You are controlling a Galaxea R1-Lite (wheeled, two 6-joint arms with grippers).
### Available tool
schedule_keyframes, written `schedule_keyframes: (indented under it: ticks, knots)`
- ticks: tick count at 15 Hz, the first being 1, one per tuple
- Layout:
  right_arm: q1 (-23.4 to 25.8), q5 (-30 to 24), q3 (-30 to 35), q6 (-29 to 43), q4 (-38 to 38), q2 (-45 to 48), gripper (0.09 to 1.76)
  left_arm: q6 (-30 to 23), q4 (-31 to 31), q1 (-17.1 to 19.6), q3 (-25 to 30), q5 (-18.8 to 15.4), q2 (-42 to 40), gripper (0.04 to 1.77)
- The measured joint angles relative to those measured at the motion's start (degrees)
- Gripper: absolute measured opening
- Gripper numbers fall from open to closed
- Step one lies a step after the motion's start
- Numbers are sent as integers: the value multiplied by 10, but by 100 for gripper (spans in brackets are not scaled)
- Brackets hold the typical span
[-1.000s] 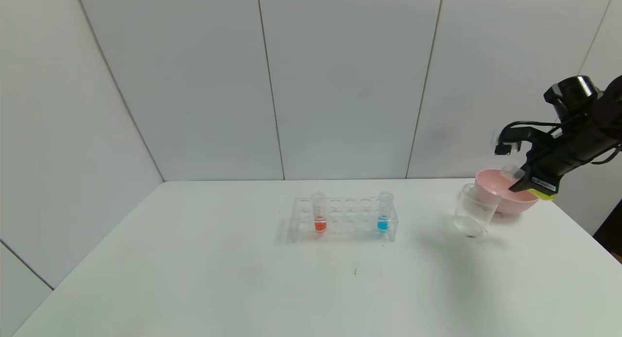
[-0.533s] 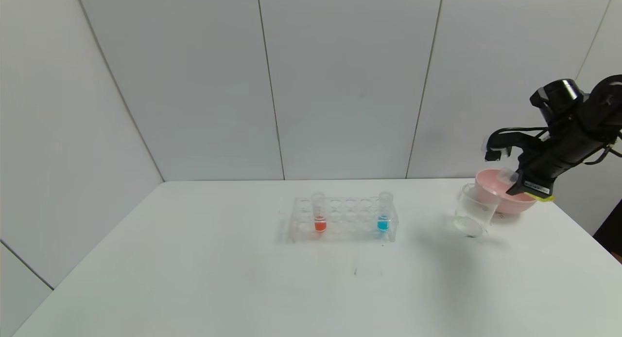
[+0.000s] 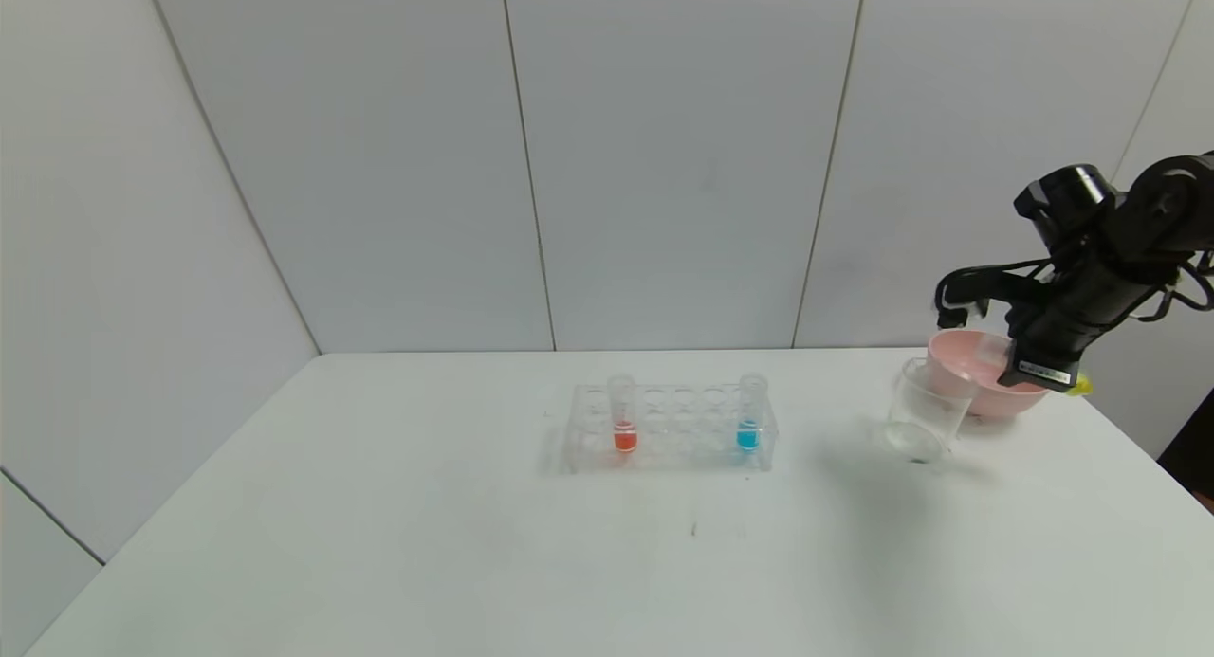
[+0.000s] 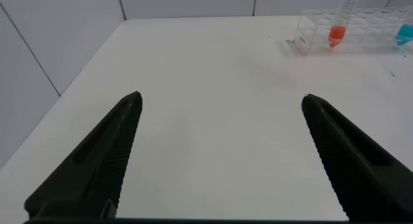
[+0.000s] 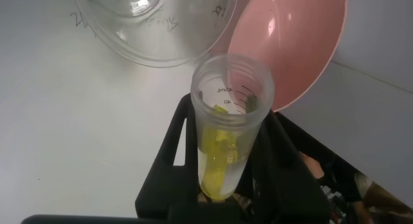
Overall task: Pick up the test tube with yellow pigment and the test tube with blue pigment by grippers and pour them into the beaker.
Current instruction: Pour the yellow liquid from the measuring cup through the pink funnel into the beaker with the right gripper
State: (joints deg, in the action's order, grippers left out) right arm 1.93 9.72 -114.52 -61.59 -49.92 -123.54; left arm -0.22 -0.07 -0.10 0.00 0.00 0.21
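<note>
Head view: right gripper [image 3: 1029,377] over the pink bowl [image 3: 986,392], just beside the beaker [image 3: 925,412] on the table [image 3: 379,543]. The test tube with blue pigment [image 3: 748,412] stands in the rack [image 3: 669,429].

Left wrist view: left gripper [image 4: 219,130] hangs above the table, fingers spread wide, holding nothing.

Right wrist view: fingers clamp the test tube with yellow pigment [image 5: 227,146], its mouth near the beaker rim and bowl.
</note>
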Motion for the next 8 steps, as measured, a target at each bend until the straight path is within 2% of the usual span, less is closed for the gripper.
schedule_keyframes:
  ticks: [8]
  knots:
    - [-16, 88, 0, -32, 5, -10, 53, 0, 0, 0, 0, 0, 0, 176]
